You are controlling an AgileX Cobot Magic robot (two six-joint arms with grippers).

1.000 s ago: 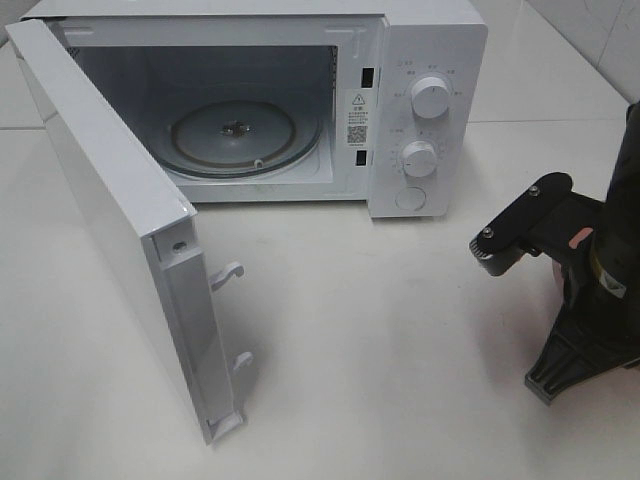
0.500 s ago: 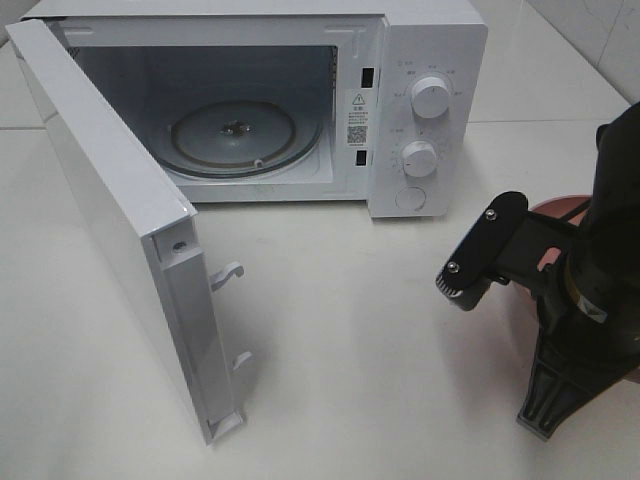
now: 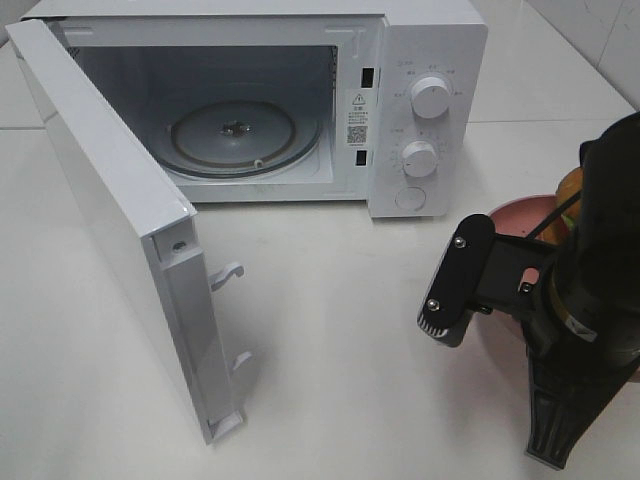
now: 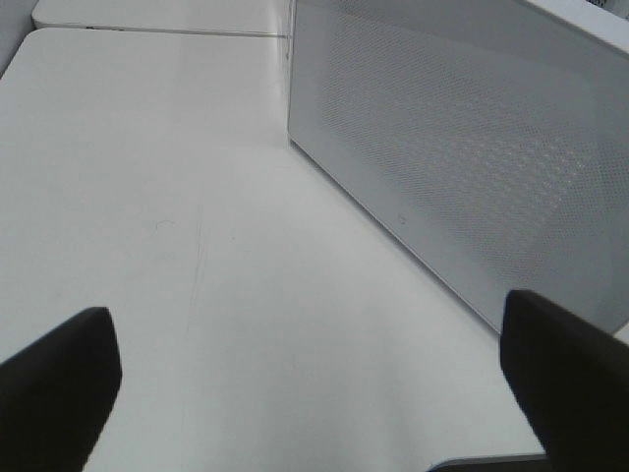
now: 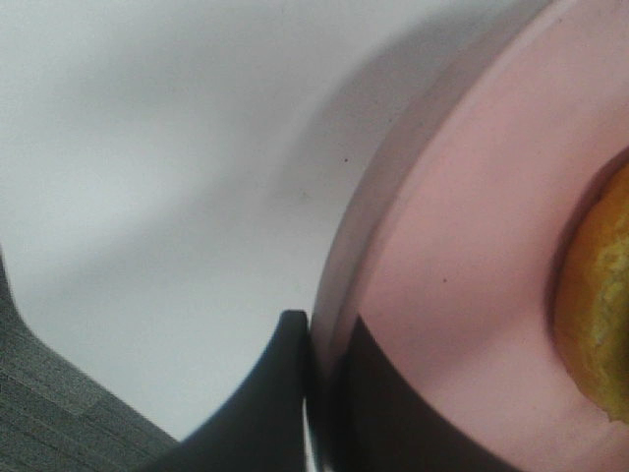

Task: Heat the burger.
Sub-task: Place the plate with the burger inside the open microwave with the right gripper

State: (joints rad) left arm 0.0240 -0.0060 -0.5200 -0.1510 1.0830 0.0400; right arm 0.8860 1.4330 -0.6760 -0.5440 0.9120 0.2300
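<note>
White table (image 3: 340, 335) carries the microwave (image 3: 440, 40) and, seemingly, a pink plate (image 3: 518, 213).

This looks like a kitchen corner set up for robot tests. A white microwave (image 3: 430, 110) with its door (image 3: 110, 200) open stands on a plain white worktop (image 3: 340, 340). A tiled wall (image 3: 600, 35) rises at the back. A pink plate (image 3: 512, 215) and a black robot arm (image 3: 600, 270) are also there.

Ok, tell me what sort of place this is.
Probably a kitchen-style robot test bench: a white microwave stands with its door open on a plain white table, there is a pink plate carrying a burger, and a black robot arm is beside them.
</note>
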